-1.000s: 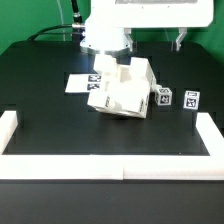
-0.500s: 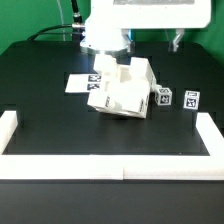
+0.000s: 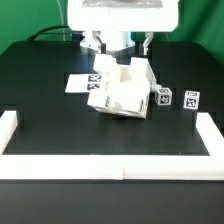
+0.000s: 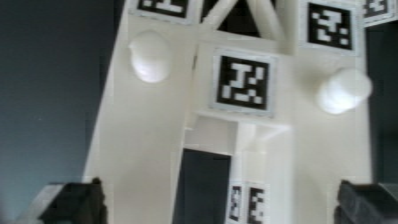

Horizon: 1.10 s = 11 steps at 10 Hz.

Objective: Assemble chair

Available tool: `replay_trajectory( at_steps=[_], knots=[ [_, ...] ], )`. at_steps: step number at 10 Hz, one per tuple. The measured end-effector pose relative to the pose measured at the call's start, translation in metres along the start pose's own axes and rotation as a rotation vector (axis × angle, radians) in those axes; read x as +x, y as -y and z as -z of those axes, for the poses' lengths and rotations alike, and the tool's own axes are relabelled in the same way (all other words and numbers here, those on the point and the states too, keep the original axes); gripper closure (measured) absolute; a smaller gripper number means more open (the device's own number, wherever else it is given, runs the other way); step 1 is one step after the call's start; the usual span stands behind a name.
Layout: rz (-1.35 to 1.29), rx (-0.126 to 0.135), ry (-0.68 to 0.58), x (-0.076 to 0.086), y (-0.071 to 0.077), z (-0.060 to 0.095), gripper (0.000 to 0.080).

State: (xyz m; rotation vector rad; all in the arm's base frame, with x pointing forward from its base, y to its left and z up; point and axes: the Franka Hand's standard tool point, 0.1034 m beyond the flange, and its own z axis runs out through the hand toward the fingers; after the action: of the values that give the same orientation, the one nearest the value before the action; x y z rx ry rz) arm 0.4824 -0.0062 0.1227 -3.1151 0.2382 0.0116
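The chair [image 3: 120, 88], a blocky white part-built piece with black-and-white tags, lies tilted at the middle of the black table. My gripper [image 3: 120, 47] hangs just above its top, open wide, one dark finger [image 3: 95, 43] on each side. In the wrist view the chair's tagged white frame [image 4: 228, 130] fills the picture. The gripper [image 4: 219, 205] straddles it, and its fingertips [image 4: 75, 200] show at both sides without closing on the frame. Two small tagged blocks [image 3: 165, 97] [image 3: 189, 99] stand loose on the exterior view's right of the chair.
The marker board [image 3: 76, 82] lies flat on the table, partly under the chair on the exterior view's left. A long white rail [image 3: 110, 164] edges the table's front and turns up at both side corners. Cables trail at the back left.
The hand over the chair has turned and shifted, so both fingers now show on either side of the chair's top. The chair and the two blocks have not moved.
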Motion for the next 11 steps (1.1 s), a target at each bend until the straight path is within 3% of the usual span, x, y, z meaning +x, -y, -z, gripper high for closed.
replay_trajectory(
  at_steps=[2,7,11],
  knots=[
    [0.015,-0.014,0.0,0.009,-0.003,-0.006,0.015],
    [0.016,-0.016,0.001,0.01,-0.004,-0.007,0.015],
    [0.037,-0.054,-0.018,0.047,-0.004,-0.014,0.015]
  ],
)
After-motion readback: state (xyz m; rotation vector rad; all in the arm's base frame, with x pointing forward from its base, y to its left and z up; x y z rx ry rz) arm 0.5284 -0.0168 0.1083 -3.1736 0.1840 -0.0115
